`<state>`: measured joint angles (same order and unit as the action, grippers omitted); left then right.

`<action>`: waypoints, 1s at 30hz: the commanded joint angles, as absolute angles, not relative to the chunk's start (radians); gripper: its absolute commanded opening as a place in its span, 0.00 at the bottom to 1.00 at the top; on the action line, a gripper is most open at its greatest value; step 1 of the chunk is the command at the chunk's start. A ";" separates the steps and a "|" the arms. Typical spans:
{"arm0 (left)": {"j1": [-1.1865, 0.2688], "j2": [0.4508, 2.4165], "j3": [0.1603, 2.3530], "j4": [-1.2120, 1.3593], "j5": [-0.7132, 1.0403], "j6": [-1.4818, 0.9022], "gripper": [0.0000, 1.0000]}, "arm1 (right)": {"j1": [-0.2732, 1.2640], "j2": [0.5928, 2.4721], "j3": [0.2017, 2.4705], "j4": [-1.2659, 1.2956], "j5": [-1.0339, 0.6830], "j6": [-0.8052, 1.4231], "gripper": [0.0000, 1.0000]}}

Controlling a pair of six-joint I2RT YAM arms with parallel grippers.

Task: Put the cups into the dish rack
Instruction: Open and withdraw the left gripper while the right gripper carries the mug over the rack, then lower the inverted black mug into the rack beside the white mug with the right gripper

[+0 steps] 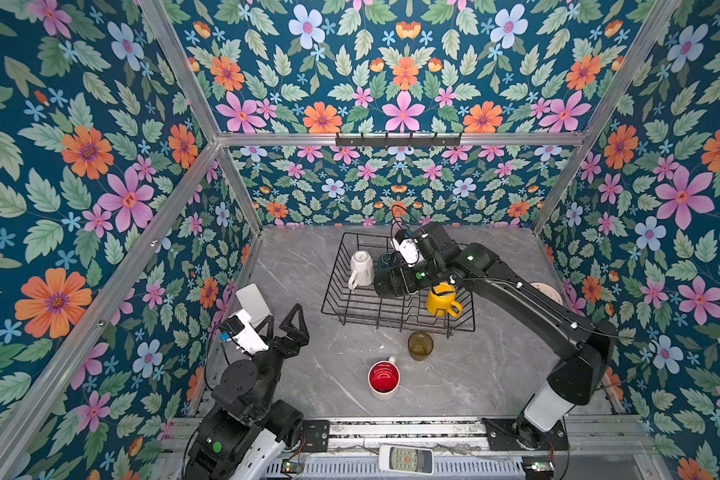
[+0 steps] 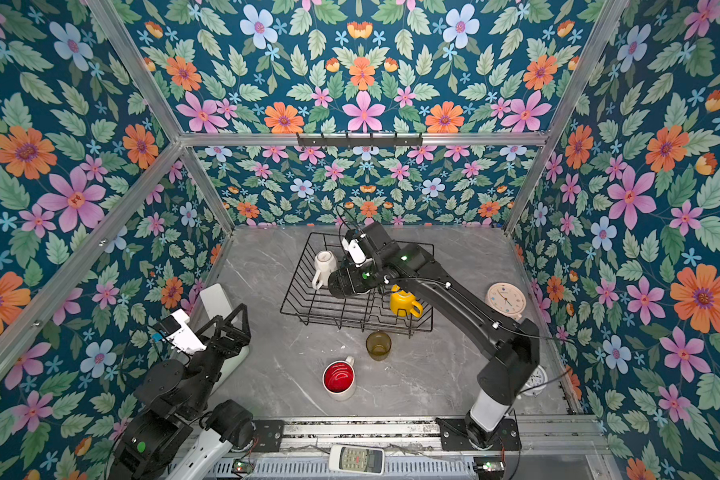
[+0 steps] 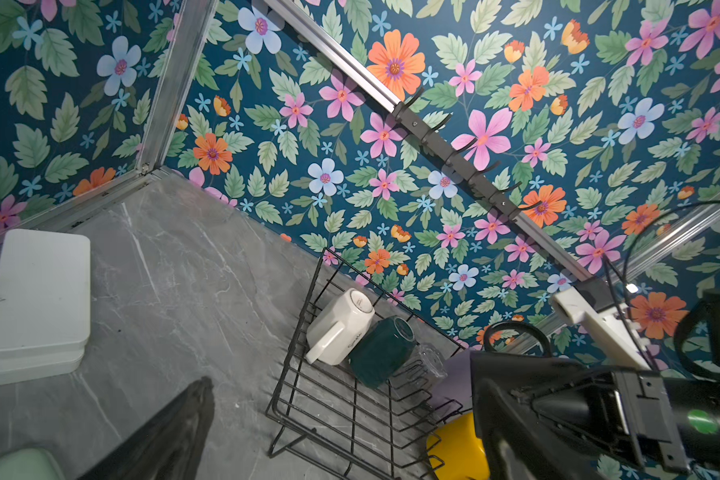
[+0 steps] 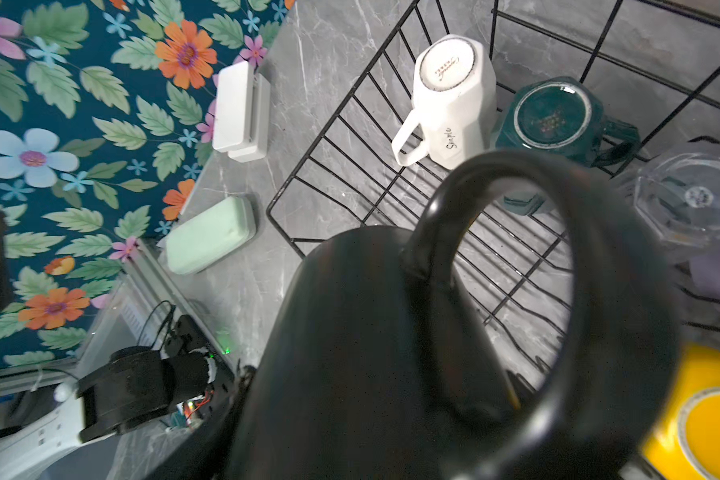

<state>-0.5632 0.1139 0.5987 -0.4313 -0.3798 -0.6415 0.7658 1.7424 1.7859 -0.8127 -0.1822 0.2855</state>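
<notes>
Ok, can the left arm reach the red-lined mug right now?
Probably yes: the left tool is open and empty, and only bare table lies between it and the upright mug.

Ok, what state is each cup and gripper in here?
white mug: inverted, in dish rack
green mug: inverted, racked
clear glass: inverted, racked
yellow mug: inverted, racked
black mug: held by right gripper
amber tumbler: upright, on table
red-lined mug: upright, on table
left gripper: open, empty

Black dish rack (image 1: 371, 309); yellow mug (image 1: 441, 300); black mug (image 4: 350, 353); grey marbled table (image 1: 300, 266); teal floral walls (image 1: 391, 83).
</notes>
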 commanded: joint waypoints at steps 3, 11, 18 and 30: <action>-0.563 0.101 0.613 -0.466 -0.395 -0.614 1.00 | 0.801 1.862 1.921 -0.886 -0.093 0.242 0.00; -0.563 0.081 0.623 -0.490 -0.403 -0.595 1.00 | 0.846 2.071 2.166 -1.016 -0.024 0.213 0.00; -0.563 0.070 0.630 -0.515 -0.411 -0.589 1.00 | 0.879 2.209 2.326 -1.103 0.031 0.188 0.00; -0.565 0.054 0.627 -0.526 -0.418 -0.590 1.00 | 0.895 2.339 2.438 -1.153 0.059 0.146 0.00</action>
<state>-0.5640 0.0559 0.6277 -0.5339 -0.4103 -0.5995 0.8932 2.3325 2.4226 -1.1561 0.0357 0.1619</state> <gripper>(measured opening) 0.996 0.797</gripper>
